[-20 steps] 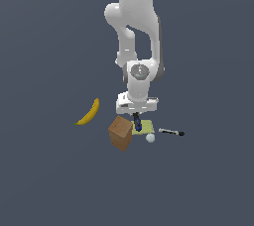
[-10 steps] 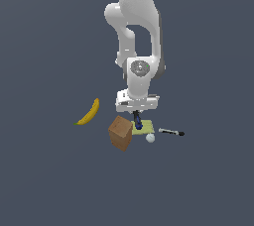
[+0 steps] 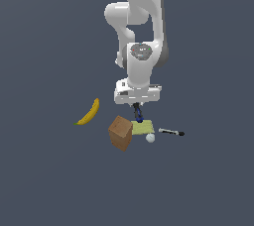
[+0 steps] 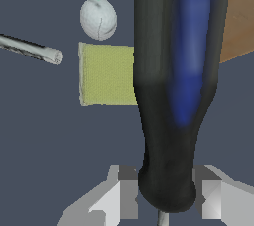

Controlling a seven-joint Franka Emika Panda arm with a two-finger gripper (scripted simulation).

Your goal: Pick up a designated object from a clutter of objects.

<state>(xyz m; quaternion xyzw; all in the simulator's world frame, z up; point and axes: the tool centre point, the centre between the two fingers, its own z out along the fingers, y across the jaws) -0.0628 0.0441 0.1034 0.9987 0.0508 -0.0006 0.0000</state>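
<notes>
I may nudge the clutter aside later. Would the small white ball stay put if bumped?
Probably not: the white ball is round and sits free on the floor beside the yellow-green pad, so it would likely roll. It looks small, so probably light.

Count, both views combined:
- 1 blue-and-black screwdriver, held in the gripper at about 12 o'clock of the pad in the exterior view
- 1 yellow-green pad
- 1 white ball, roughly 5 o'clock of the pad
- 1 brown box, about 8 o'clock of the pad
- 1 silver tool with black tip, 3 o'clock of the pad
- 1 banana, 9 o'clock of the box, exterior view only
- 1 arm, 1 gripper

Total 6 loose items, no duplicates of any kind
</notes>
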